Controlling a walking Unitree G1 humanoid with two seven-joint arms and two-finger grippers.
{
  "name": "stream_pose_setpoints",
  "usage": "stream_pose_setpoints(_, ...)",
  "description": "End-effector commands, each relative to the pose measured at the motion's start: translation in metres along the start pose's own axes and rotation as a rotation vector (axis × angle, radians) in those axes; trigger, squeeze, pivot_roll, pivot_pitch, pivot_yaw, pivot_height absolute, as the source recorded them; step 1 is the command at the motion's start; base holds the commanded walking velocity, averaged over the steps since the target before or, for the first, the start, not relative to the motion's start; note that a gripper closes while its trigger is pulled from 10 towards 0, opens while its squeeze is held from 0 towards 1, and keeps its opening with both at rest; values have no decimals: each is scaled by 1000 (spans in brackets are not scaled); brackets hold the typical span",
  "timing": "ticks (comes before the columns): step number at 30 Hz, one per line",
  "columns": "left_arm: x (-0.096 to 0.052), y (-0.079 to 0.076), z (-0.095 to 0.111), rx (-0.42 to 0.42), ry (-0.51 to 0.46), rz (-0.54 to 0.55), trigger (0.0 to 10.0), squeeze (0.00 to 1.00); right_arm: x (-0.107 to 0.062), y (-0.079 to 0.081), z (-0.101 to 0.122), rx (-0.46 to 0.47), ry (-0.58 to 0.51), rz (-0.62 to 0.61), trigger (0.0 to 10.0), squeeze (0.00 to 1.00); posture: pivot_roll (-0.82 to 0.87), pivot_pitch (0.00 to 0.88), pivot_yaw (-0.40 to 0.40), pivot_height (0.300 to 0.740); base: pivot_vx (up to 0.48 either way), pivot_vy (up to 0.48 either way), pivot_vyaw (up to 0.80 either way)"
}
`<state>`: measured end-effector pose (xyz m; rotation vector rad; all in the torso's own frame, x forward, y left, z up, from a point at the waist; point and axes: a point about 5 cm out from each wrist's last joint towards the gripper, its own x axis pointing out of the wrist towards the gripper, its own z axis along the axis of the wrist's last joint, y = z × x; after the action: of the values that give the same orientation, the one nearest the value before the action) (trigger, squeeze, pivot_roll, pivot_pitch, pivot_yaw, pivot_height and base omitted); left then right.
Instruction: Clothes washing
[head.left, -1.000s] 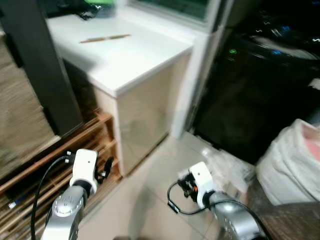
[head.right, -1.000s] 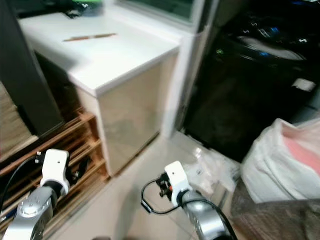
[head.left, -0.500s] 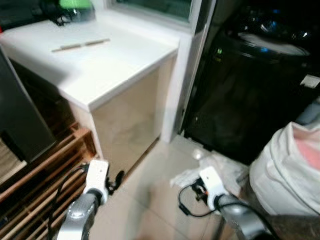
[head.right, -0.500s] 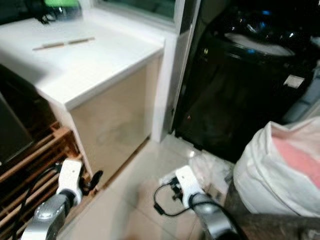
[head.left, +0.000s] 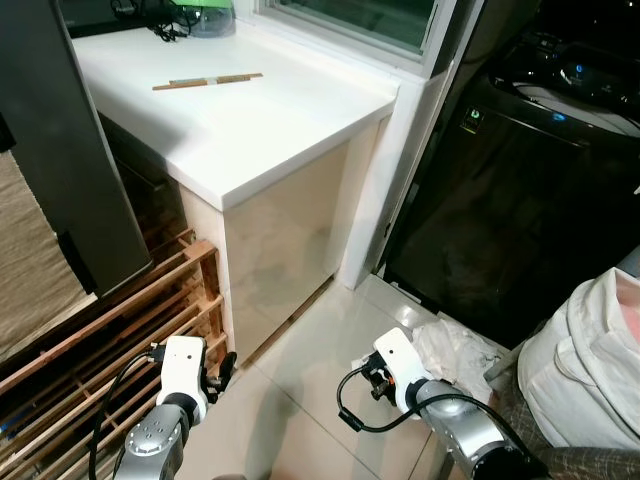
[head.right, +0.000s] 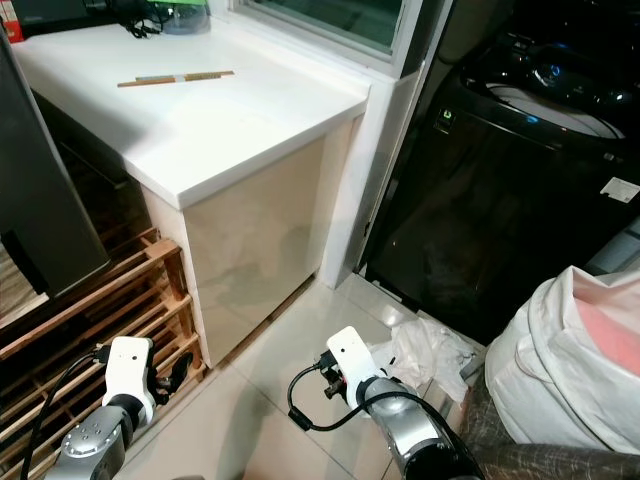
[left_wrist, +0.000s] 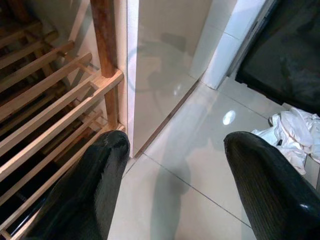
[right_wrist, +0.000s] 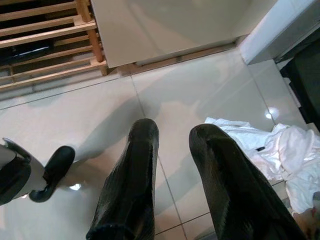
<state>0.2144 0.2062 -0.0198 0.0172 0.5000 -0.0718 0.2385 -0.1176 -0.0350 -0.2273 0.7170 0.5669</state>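
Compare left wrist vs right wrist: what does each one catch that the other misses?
Left wrist: more of the black washing machine front and the white pillar beside it. Right wrist: the left gripper low over the floor, and a dark item on the wooden rack. Both: the rack, the beige cabinet side, the tiled floor and the crumpled white cloth lying on it.

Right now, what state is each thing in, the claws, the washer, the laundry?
Left claw: open, empty, above the floor tiles.
Right claw: fingers slightly apart, holding nothing.
Black top-loading washing machine: lid down, panel light on.
Crumpled white cloth: lying loose on the floor by the washer.
Bulging white laundry bag: full, standing on a brown fabric surface.
Wooden slatted rack: standing beside the white counter.
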Motion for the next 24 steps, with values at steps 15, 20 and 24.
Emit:
stream_pose_setpoints(15,2,-4,-1,-2,-18,-15,10000,0,-1,0,-10,-11,-1,30,10000,0,191,0,-113,740,0,225,466)
stream_pose_setpoints(20,1,-6,0,20,-28,-24,10000,0,-1,-5,-15,2,24,0,10000,0,191,0,-114,740,0,0,630)
stream_pose_setpoints(24,1,-7,1,52,-36,-30,10000,0,-1,-8,-13,30,18,-22,10000,0,191,0,-114,740,0,-469,0)
